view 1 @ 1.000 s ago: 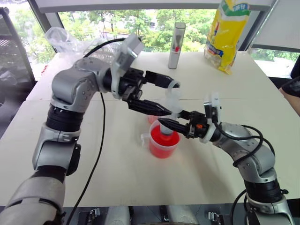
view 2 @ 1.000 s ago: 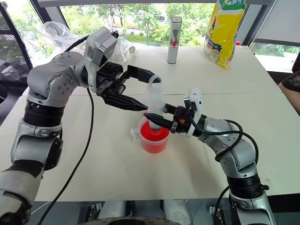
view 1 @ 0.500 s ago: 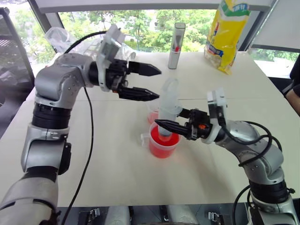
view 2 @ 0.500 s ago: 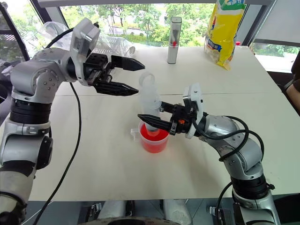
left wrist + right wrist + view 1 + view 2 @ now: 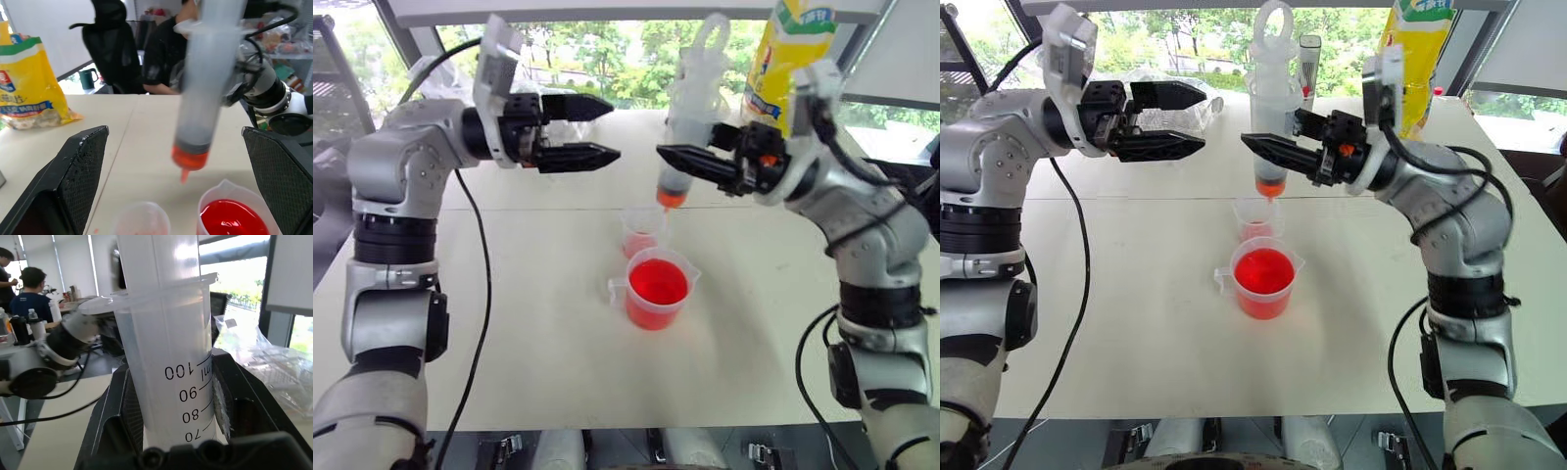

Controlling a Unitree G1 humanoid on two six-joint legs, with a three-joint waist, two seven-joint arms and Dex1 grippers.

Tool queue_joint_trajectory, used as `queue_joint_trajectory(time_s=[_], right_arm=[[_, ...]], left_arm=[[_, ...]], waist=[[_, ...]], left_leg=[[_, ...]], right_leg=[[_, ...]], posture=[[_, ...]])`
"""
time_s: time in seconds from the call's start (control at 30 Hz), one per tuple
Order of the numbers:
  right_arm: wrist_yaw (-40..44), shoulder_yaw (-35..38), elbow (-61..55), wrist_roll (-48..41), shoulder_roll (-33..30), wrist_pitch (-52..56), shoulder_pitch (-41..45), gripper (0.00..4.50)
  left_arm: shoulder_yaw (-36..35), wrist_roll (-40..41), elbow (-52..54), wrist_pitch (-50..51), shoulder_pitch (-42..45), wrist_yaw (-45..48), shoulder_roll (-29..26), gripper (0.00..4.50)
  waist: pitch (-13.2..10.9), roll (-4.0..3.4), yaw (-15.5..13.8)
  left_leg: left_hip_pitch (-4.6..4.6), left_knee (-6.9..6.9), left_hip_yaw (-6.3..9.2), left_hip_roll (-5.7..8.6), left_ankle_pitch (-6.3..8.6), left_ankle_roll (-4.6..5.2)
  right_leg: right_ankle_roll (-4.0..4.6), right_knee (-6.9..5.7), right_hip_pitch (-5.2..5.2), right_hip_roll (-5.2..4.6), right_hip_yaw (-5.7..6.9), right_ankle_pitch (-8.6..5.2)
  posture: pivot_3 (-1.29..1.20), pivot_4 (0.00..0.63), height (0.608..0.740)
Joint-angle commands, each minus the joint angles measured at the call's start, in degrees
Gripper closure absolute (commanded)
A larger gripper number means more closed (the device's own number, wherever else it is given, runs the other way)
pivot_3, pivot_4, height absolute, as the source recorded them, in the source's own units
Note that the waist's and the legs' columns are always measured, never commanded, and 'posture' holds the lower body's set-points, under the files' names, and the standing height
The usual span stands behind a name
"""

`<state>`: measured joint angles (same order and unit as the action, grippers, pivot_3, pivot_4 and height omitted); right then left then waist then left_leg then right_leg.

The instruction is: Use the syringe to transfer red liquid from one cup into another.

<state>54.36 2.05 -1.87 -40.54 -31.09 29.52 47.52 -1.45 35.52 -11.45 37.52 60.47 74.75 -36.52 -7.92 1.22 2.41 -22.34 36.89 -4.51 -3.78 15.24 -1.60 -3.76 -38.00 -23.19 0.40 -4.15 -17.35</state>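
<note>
My right gripper (image 5: 668, 155) is shut on the barrel of the clear syringe (image 5: 1271, 117). It holds the syringe upright in the air, white plunger ring on top, orange-red tip (image 5: 190, 159) down. The tip hangs above the smaller handleless cup (image 5: 643, 233), which has a little red at its bottom. Just in front stands the handled measuring cup (image 5: 656, 291), holding red liquid (image 5: 1263, 271). My left gripper (image 5: 613, 128) is open, level, to the left of the syringe and apart from it. The right wrist view shows the barrel's black marks (image 5: 188, 391) between the pads.
A tall grey cylinder (image 5: 1308, 54) stands at the table's far side behind the syringe. A yellow bag (image 5: 793, 59) is at the back right and crumpled clear plastic (image 5: 1197, 106) at the back left. A person (image 5: 164, 58) sits beyond the table.
My right gripper has lifted the syringe out of the handled cup and up over the smaller cup. My left gripper has drawn away to the left, still open.
</note>
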Motion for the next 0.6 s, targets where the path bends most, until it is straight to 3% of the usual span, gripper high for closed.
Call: queue_joint_trajectory(time_s=[0.03,0.27,0.6], right_arm=[[4.3,-1.6,10.3,4.8,3.2,-6.9,4.5,3.00],[8.4,-3.3,26.5,11.8,9.6,-16.7,8.0,3.00],[10.3,-2.6,32.3,15.6,12.6,-21.3,8.5,3.00]], left_arm=[[-2.3,0.8,2.5,-0.3,0.1,-1.1,-0.8,0.02],[-3.1,1.5,4.9,0.6,-1.1,-2.7,-1.5,0.02],[-1.0,-4.2,-4.0,-7.4,4.2,-5.6,4.0,0.02]], waist=[[0.0,-0.02,0.1],[0.0,-0.04,0.1],[0.0,-0.04,0.0]], left_leg=[[0.00,0.00,-0.01,0.00,0.01,0.02],[-0.01,-0.01,-0.02,-0.04,0.03,0.06],[-0.02,0.05,-0.03,-0.02,0.02,0.04]], right_leg=[[0.00,-0.01,-0.01,0.00,-0.01,0.00],[0.00,-0.05,-0.05,0.00,-0.03,0.00],[0.00,-0.09,-0.03,-0.05,0.01,0.00]], posture=[[0.00,0.150,0.740],[0.00,0.150,0.740],[0.00,0.150,0.740]])
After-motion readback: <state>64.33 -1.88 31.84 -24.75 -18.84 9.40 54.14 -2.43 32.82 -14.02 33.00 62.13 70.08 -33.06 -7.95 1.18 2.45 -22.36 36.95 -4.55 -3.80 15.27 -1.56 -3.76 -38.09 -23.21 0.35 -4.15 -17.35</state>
